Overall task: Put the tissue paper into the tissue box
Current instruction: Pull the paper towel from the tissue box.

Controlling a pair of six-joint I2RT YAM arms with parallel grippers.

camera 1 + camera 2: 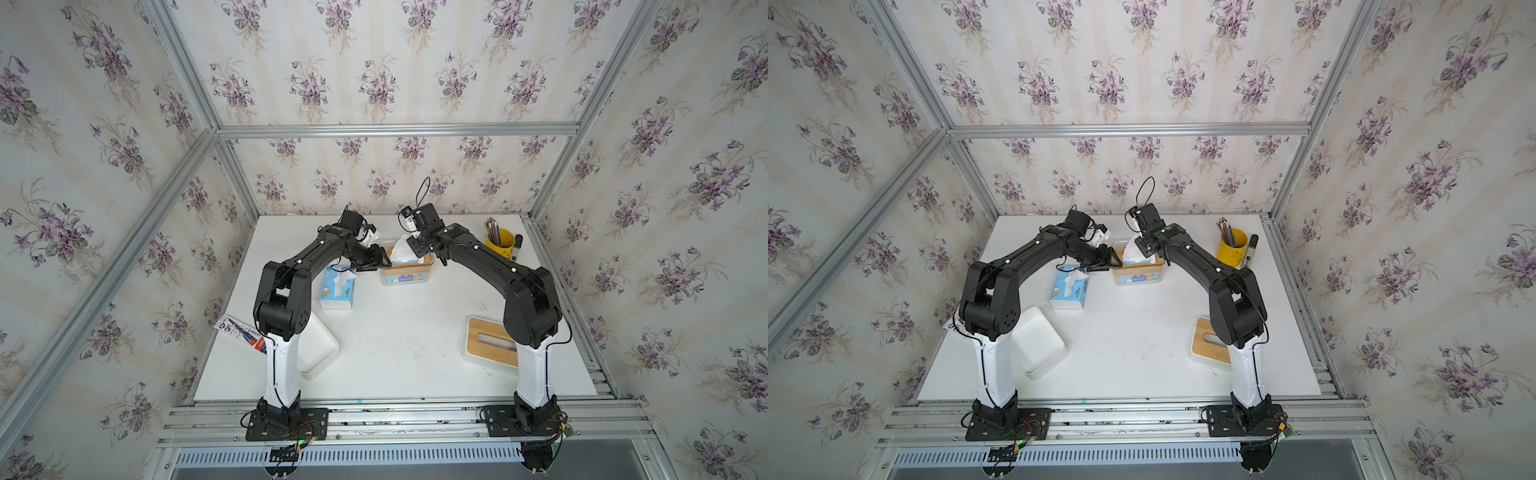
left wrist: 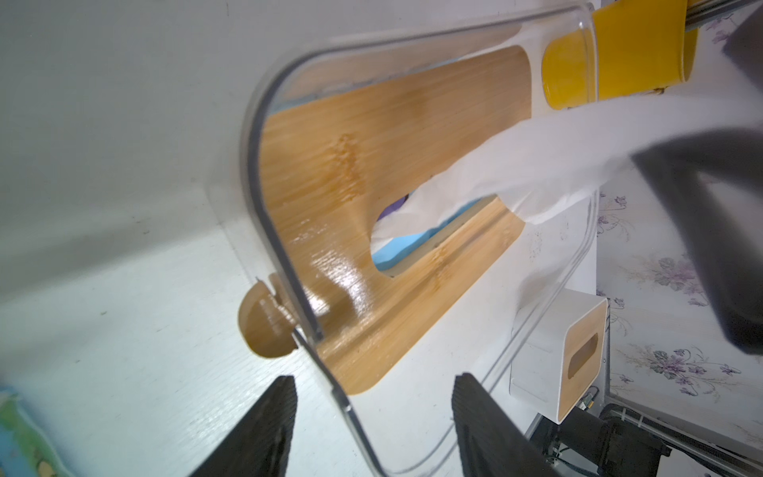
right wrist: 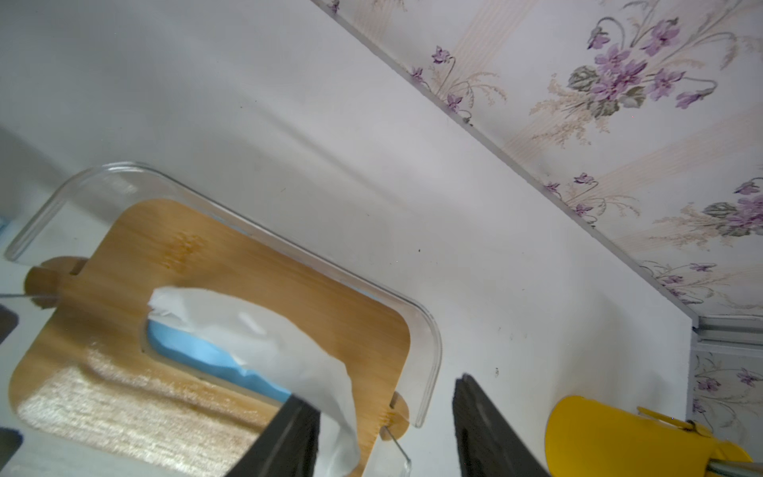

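Bamboo lid (image 3: pixel 124 289) sits in the clear tissue box (image 3: pixel 429 330); tissue paper (image 3: pixel 264 342) rises through the slot and lies against one finger of the right gripper (image 3: pixel 384 396), jaws parted, not pinching. Left gripper (image 2: pixel 375 378) straddles the box's end wall, jaws wide. Right arm judged nearer

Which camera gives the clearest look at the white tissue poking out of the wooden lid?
The right wrist view: the tissue appears large and sharp, rising from the slot in the wooden lid. The left wrist view shows it blurred and partly hidden. In both top views it is a small white tuft.
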